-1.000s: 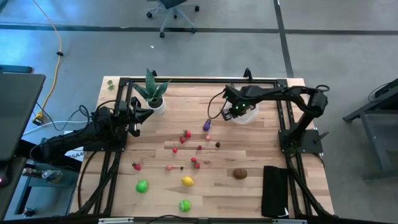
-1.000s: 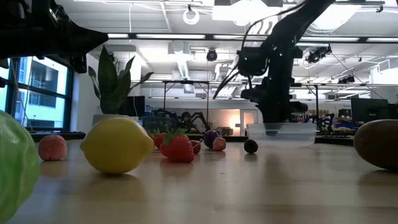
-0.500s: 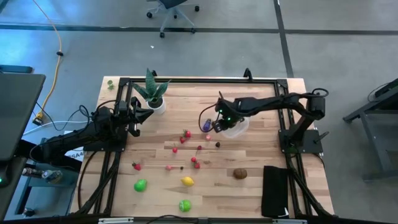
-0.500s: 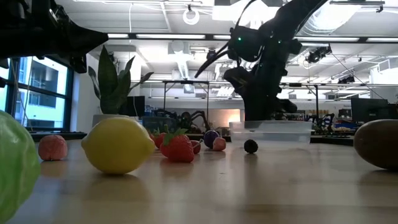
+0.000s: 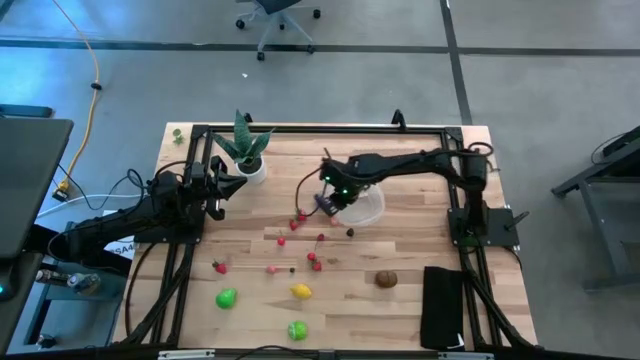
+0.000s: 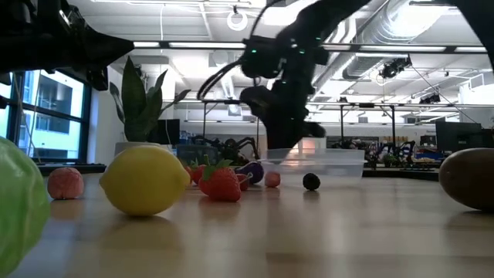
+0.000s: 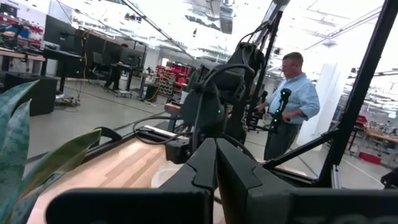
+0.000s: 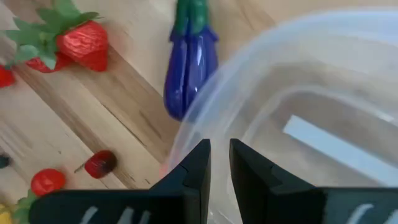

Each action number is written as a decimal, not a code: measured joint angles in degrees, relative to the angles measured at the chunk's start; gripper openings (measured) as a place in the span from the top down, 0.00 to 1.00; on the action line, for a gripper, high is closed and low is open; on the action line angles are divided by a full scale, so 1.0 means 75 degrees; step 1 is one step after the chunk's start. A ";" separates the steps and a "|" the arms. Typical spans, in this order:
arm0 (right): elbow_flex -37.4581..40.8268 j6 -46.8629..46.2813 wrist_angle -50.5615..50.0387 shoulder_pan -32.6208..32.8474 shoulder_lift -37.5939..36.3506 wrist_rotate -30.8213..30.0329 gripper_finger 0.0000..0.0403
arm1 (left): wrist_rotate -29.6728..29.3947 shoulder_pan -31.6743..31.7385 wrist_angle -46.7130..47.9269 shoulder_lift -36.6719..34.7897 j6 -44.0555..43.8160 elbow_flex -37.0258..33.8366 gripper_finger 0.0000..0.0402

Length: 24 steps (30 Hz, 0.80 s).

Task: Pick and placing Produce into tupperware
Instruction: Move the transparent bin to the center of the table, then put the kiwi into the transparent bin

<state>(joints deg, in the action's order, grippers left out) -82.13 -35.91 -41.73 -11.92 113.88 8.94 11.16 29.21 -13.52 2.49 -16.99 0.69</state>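
My right gripper point(image 5: 335, 200) point(image 8: 219, 163) is shut on the clear tupperware point(image 5: 364, 205) point(image 6: 318, 162) near the table's middle. A purple eggplant point(image 8: 189, 62) point(image 5: 325, 203) lies right beside the tupperware's rim. Strawberries point(image 8: 78, 40) point(image 5: 300, 215) and small red pieces lie just to its left. A lemon point(image 5: 301, 291), two green fruits point(image 5: 228, 298) and a kiwi point(image 5: 386, 279) lie on the near half of the table. My left gripper point(image 5: 222, 185) point(image 7: 214, 168) waits shut at the far left, by the plant pot. My right gripper pinches the tupperware's rim point(image 8: 186, 134) on its side toward the table's left, one finger outside the wall and one inside. The fingers come steeply from above. The tupperware stays level and upright; whether its bottom touches the table I cannot tell.
A spiky plant in a white pot point(image 5: 245, 150) stands at the far left. A black block point(image 5: 443, 305) lies at the near right. A black frame point(image 5: 320, 128) rims the table. A person point(image 7: 289, 106) stands in the room beyond.
My right gripper has carried the tupperware from the table's far right toward its left and a little nearer, rolling slightly on the way. The tupperware, still level, now sits beside the eggplant. The gripper stays shut on the rim.
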 joint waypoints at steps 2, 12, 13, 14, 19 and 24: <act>-0.0599 0.0298 -0.0403 -0.0006 0.0363 -0.0081 0.87 | 0.0057 0.0001 0.0000 0.0000 0.0000 0.0000 0.99; -0.2869 0.1115 -0.1302 0.0056 0.1770 0.0138 0.87 | 0.0442 0.0000 0.0001 0.0001 -0.0003 0.0000 0.99; -0.3055 0.1185 -0.1342 0.0061 0.1858 0.0144 0.87 | 0.0462 0.0000 0.0001 0.0001 -0.0003 0.0000 0.99; -0.3202 0.1196 -0.1378 0.0064 0.1922 0.0141 0.87 | 0.0466 0.0000 0.0000 0.0001 -0.0003 0.0000 0.99; -0.3413 0.1197 -0.1445 0.0004 0.1978 -0.0145 0.87 | 0.0493 0.0000 0.0003 0.0001 -0.0003 -0.0001 0.99; -0.3413 0.1345 -0.2052 -0.0120 0.1983 -0.0487 0.87 | 0.0522 0.0000 0.0000 0.0000 -0.0006 0.0000 0.99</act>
<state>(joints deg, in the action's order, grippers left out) -107.72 -25.82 -57.12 -12.82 128.75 5.29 15.07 29.21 -13.52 2.49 -17.04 0.69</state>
